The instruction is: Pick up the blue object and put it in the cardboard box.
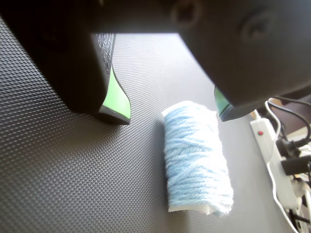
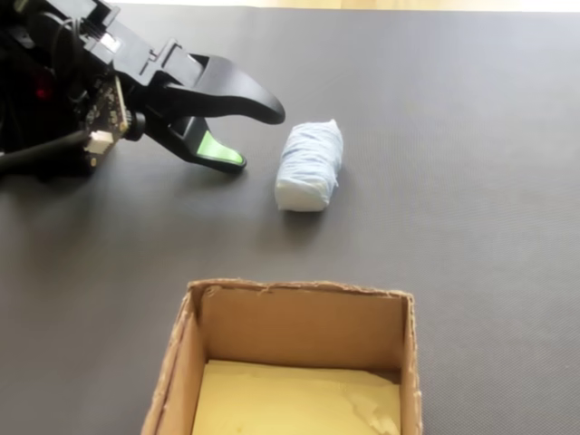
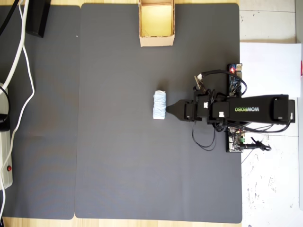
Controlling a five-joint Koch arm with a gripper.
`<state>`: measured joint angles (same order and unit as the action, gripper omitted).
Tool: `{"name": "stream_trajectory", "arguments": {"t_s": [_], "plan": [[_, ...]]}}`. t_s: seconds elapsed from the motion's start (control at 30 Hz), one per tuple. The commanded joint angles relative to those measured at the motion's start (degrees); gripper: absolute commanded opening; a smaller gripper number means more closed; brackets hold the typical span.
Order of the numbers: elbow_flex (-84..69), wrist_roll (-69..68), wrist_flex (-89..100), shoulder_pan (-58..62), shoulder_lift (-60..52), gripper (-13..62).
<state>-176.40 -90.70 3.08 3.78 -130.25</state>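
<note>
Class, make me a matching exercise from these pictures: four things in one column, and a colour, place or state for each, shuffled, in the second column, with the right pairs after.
Things
1. pale blue wound-yarn bundle
2. tan cardboard box with open top
3. black gripper with green pads
4. white power strip with red switch

Descriptions
A. empty, pale yellow inside
B. open, jaws apart, holding nothing
C. lying on the dark mat, untouched
D. on the mat near its edge, cables plugged in

Right pairs: 1-C, 2-A, 3-B, 4-D
</note>
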Motion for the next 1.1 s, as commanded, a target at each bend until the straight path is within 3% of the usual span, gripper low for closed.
{"name": "stream_trajectory", "arguments": {"t_s": [0.0, 0.47, 1.07], "plan": [[-2.3, 0.1, -5.5, 0.0, -5.4, 34.1], [0.3, 5.4, 6.4, 0.4, -5.4, 34.0], [18.0, 5.0, -7.6, 1.2, -4.4, 33.1]]}}
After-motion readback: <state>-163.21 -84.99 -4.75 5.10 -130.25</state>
